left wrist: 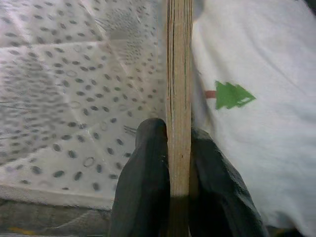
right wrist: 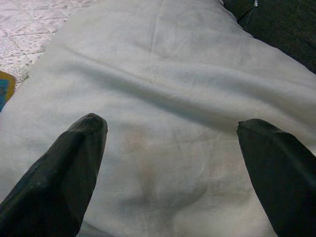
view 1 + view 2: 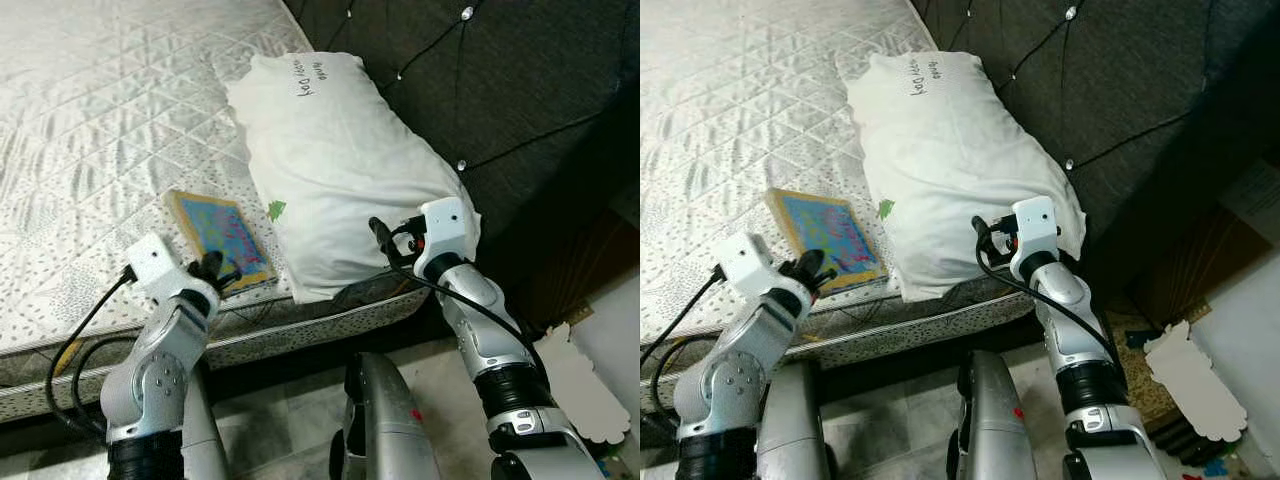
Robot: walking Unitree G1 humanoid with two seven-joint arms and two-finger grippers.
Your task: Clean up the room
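Note:
A thin board book [image 3: 222,238] with a blue and yellow cover is held upright near the mattress's front edge, just left of the pillow. My left gripper [image 3: 212,272] is shut on the book's near edge; in the left wrist view its black fingers [image 1: 148,187] pinch the layered book edge [image 1: 178,98] from both sides. A white pillow [image 3: 335,165] with a small green tree print [image 1: 232,95] lies against the headboard. My right gripper [image 2: 173,148] is open, its fingertips [image 2: 81,148] spread over the pillow's near end [image 2: 173,84].
The quilted white mattress [image 3: 100,120] stretches to the left and away. A dark tufted headboard [image 3: 500,80] stands at the right. A white scalloped object [image 3: 580,385] lies on the floor at the right, beside the bed.

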